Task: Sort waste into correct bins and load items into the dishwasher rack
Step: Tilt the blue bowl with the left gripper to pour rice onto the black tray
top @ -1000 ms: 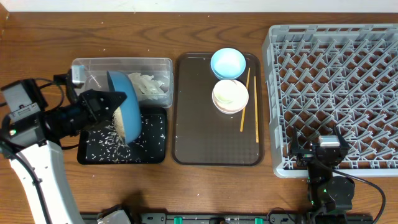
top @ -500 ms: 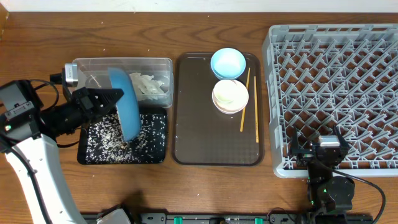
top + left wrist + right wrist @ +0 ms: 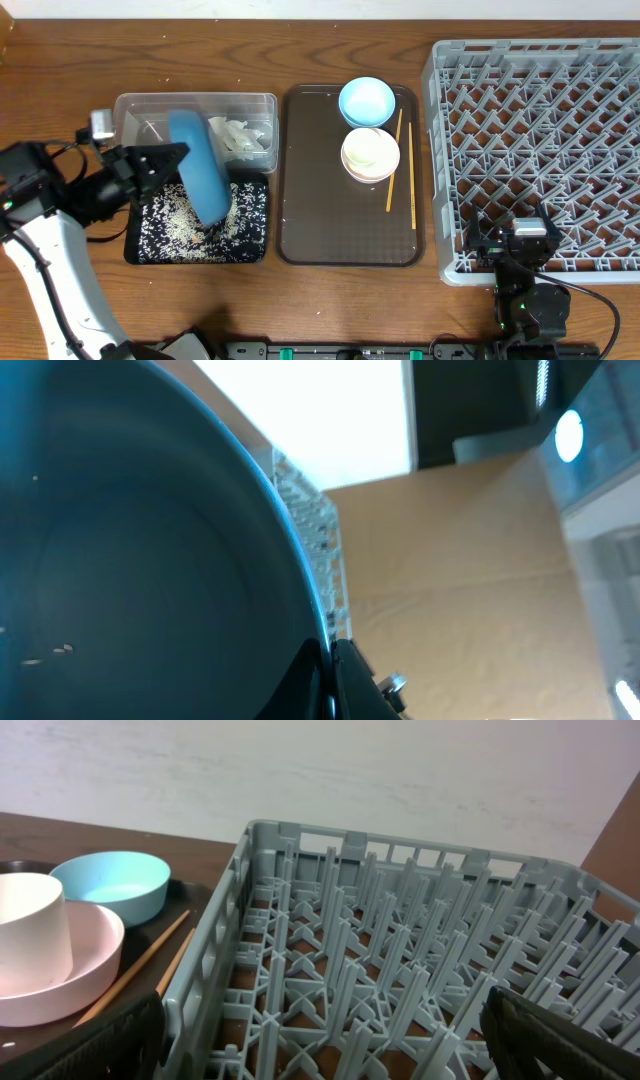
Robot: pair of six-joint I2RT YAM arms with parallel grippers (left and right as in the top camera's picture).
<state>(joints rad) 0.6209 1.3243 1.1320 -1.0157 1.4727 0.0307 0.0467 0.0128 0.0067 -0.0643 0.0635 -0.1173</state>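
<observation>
My left gripper [image 3: 172, 162] is shut on the rim of the large deep-blue bowl [image 3: 202, 170]. It holds the bowl tipped on edge over the black tray [image 3: 140, 252], where loose white rice [image 3: 178, 215] lies spread. In the left wrist view the bowl's inside [image 3: 130, 560] fills the left part of the frame, with the left gripper [image 3: 330, 660] pinching its rim. Crumpled white tissue [image 3: 242, 138] lies in the clear tub [image 3: 135, 105]. My right gripper [image 3: 515, 245] stands open at the near edge of the grey dishwasher rack [image 3: 550, 130], over its pegs [image 3: 400, 940], holding nothing.
A dark brown serving tray [image 3: 320, 230] between the bins and the rack carries a light-blue bowl [image 3: 366, 100], a white cup [image 3: 368, 148] inside a pink-rimmed bowl [image 3: 372, 172], and two chopsticks [image 3: 412, 185]. Scattered rice grains lie beside the black tray.
The left arm has drawn back to the left and turned the blue bowl further over. More rice now lies on the black tray. The right arm has not moved.
</observation>
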